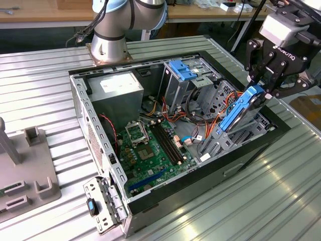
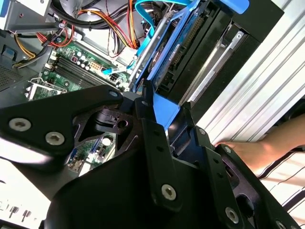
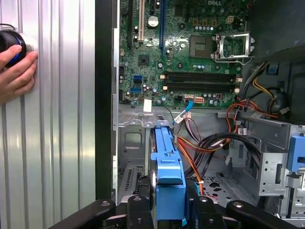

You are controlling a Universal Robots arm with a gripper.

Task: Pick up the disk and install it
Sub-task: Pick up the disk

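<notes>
Because it grips only the blue end tab, the pincer (image 1: 261, 90) carries the disk (image 1: 235, 113) hanging at a slant. The upper end is pinched between its closed jaws and the lower end is free to lead. I judge the tilt is there to aim that lower end at the drive bay (image 1: 233, 143), which sits along the edge of the computer case (image 1: 80, 100) toward the exterior view's right. The lower end is at the bay's mouth. I cannot tell whether it touches the bay.

- Pincer: black metal links, bolted, matte.
- Disk: flat dark slab with bright blue plastic rails along its long edges. In the first wrist view the rails (image 3: 167, 157) run straight away from the jaws, in line with the bay.
- Bay: thin grey stamped sheet metal, perforated.
- Just beside the bay: a loose bundle of orange and red wires (image 1: 200, 113), soft and close to the disk's path.
- Further into the case: an upright metal cage with a blue latch (image 1: 181, 70), and a green circuit board (image 1: 150, 145) lying flat on the floor.
- Case: open-topped, standing on a ribbed, shiny metal table (image 1: 281, 201).
- At the table's edge, well apart from the case: a person's hand (image 3: 16, 74) rests on a round dark knob (image 3: 9, 43).
</notes>
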